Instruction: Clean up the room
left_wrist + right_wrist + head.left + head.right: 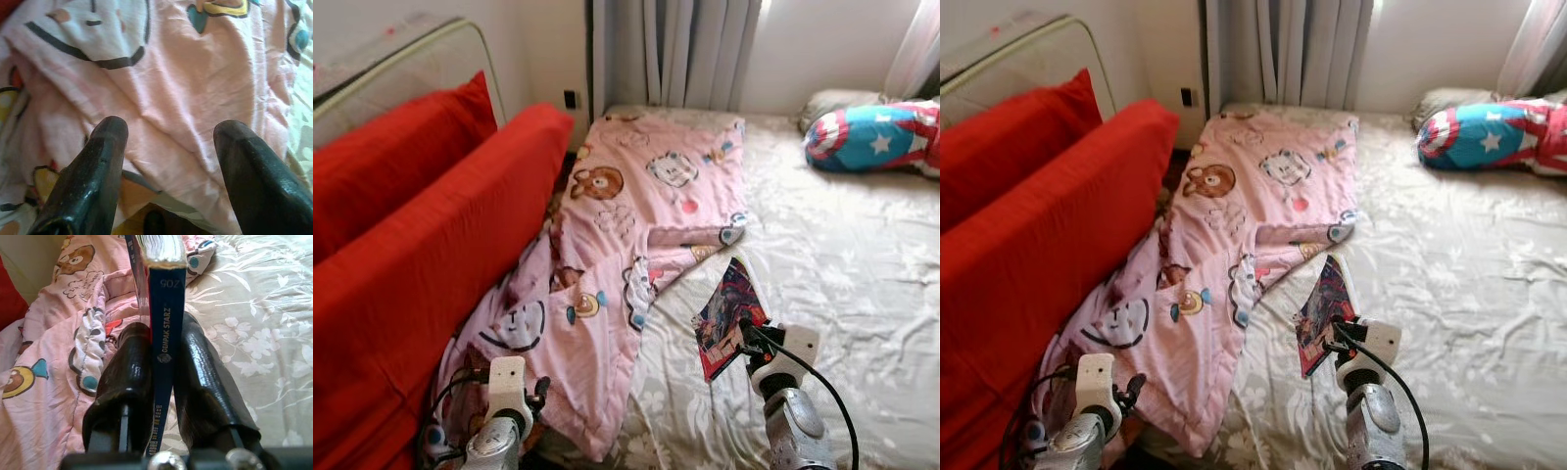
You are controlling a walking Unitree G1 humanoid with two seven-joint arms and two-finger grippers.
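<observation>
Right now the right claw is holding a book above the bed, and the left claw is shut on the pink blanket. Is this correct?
Not quite. The left claw is open: the left wrist view shows its two fingers spread apart over the pink blanket, gripping nothing. The rest is right: the right claw is clamped on the book, held above the bed.

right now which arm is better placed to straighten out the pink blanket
Left. The left gripper hangs open right over the pink blanket where it spills off the bed's edge beside the red cushions. The right gripper is shut on a comic book, held upright over the bedsheet.
</observation>
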